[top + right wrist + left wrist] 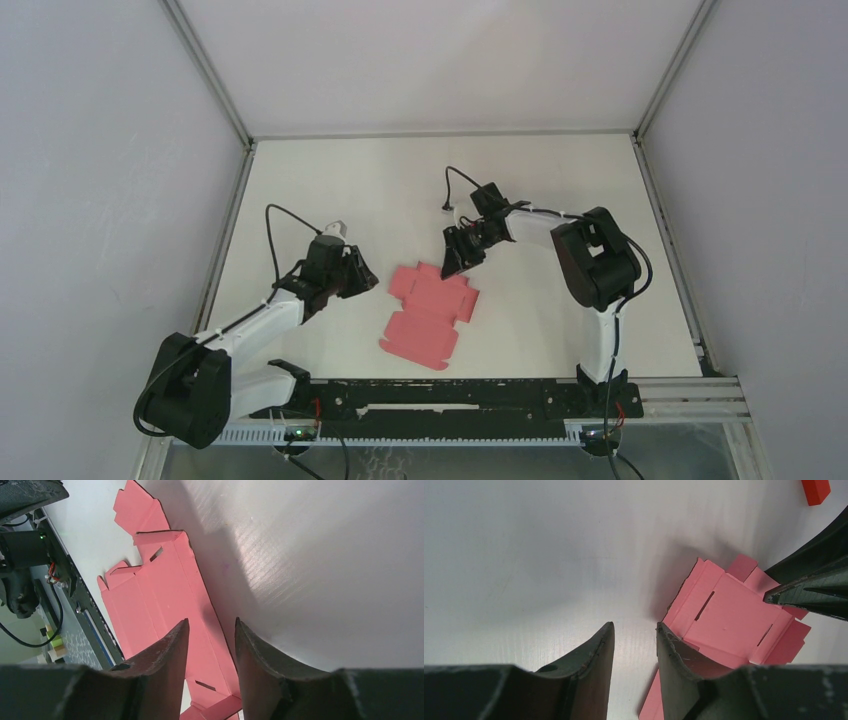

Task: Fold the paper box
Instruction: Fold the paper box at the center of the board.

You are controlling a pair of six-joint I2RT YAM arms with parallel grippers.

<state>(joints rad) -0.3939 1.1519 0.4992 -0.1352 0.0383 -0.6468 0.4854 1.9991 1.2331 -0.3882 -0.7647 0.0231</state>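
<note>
paper box (428,312) (flat), beneath right gripper (451,264)

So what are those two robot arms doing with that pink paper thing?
They're getting ready to fold a paper box. It lies mostly flat on the table between the arms, not folded up yet. The right gripper is down at its far edge, jaws apart over that edge. The left gripper sits beside it, open and empty.
</note>
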